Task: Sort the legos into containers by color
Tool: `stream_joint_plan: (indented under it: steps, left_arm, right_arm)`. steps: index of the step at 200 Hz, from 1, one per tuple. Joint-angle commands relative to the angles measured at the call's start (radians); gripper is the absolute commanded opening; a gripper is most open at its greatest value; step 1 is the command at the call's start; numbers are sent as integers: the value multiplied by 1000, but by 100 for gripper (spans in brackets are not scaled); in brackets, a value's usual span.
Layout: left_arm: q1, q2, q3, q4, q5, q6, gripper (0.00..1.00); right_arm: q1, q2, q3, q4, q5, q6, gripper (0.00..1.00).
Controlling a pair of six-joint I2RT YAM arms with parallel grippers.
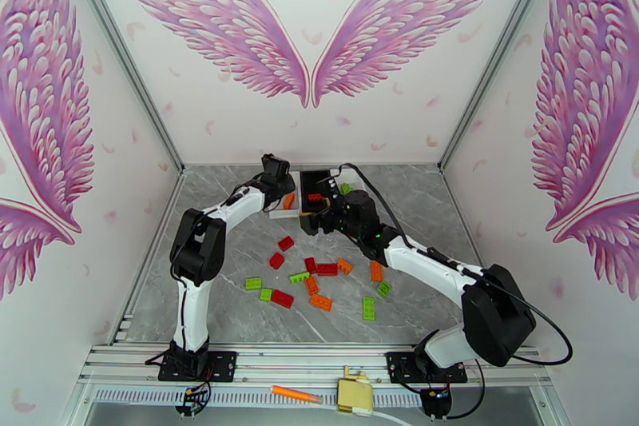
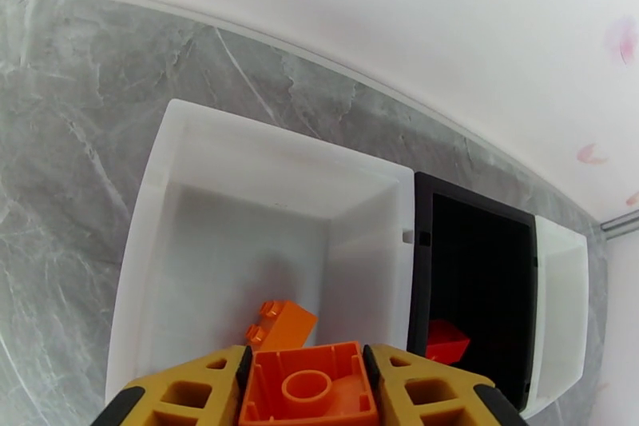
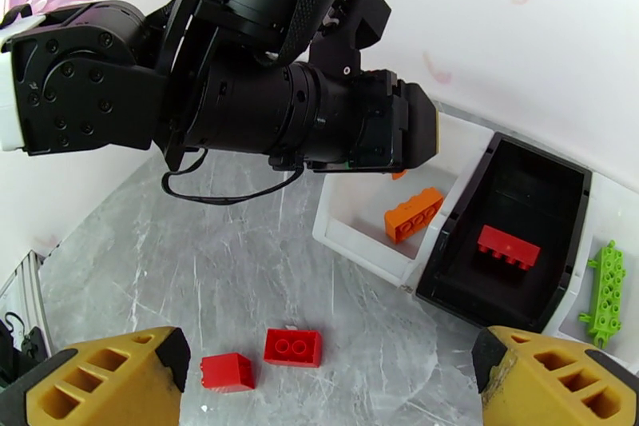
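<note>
**Orange brick over the white bin: notes on grip**

Biggest first. The table is smooth grey marble-look stuff, so I'd guess loose pieces skid if nudged. At its far side the containers stand in a row, touching: left white bin, black bin, right white bin. They look like thin glossy hard plastic with straight walls, probably light enough to shove by accident.

My left gripper hangs over the left white bin with an orange brick pinched between the yellow fingers, its hollow underside facing the camera. My right gripper is spread wide with nothing in it, low over the table near the bins.

The legos themselves look rigid, very light, and slick-sided. I'd take them across two flat opposite walls, never the studs.

A second orange piece lies in the left white bin, a red brick in the black one and a green piece in the right white one. The loose legos are scattered mid-table between my arms.
</note>
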Motion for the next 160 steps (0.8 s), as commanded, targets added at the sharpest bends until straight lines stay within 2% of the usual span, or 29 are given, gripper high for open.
stream_joint_plan:
  steps: [1,38,65,110,129,160]
  left_arm:
    - [3,-11,35,-29,-3,27,50]
    - [-5,-121,-62,23,-32,85,67]
    - [-17,-242,-198,124,-49,144,72]
    - [-73,-436,-379,236,-76,300,91]
    - [-100,-525,-489,289,-44,393,95]
    - [-159,-638,-634,412,99,612,96]
  right_arm:
    - [0,-48,-22,-4,66,20,99]
    - [-18,-105,-54,-51,164,43,99]
    - [-38,-155,-91,-100,250,88,99]
    - [-65,-200,-110,-273,352,196,99]
    - [-101,-204,-82,-417,340,263,99]
    - [-160,-220,-115,-520,300,303,99]
